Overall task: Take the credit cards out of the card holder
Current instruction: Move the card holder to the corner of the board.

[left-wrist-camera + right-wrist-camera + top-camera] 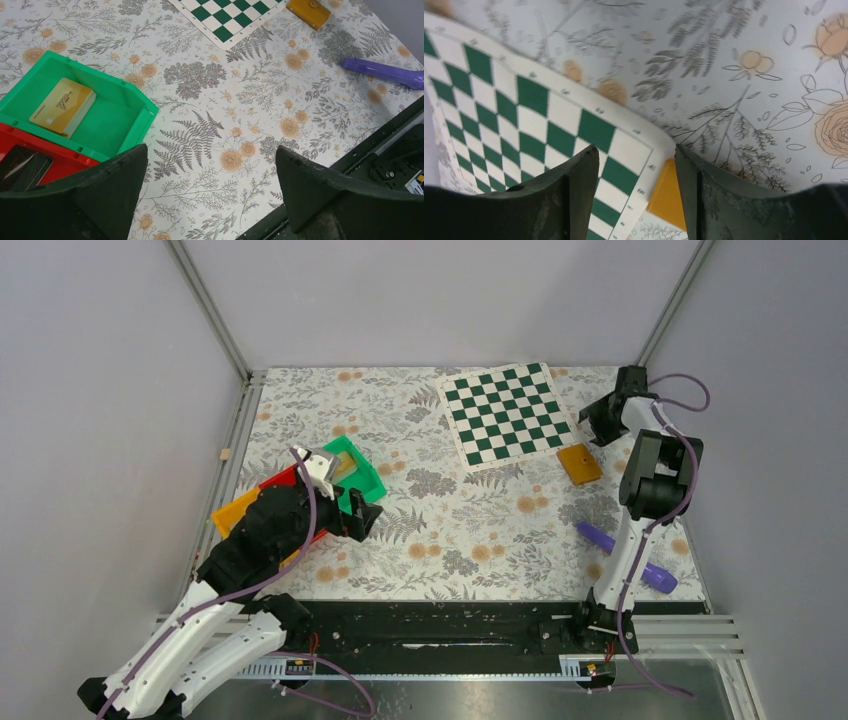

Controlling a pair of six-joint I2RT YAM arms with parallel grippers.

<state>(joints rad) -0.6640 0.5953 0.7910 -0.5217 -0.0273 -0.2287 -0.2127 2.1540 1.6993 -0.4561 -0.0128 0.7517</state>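
Note:
The card holder [579, 463] is a small orange-tan wallet, folded shut, lying flat by the chessboard's near right corner. It also shows in the left wrist view [308, 11] and in the right wrist view [669, 195]. My right gripper [597, 428] is open and empty just behind the holder, and its fingers frame the holder's edge [636, 148]. My left gripper [368, 520] is open and empty over the cloth beside the green bin [210, 148]. A gold card [63, 106] lies in the green bin [135, 107]. Dark cards [25, 162] lie in the red bin [65, 155].
The green-and-white chessboard [505, 413] lies at the back right. A purple tool [625, 555] lies near the right arm's base and shows in the left wrist view [385, 72]. An orange bin [235, 510] sits beside the red one. Grey walls stand around the table.

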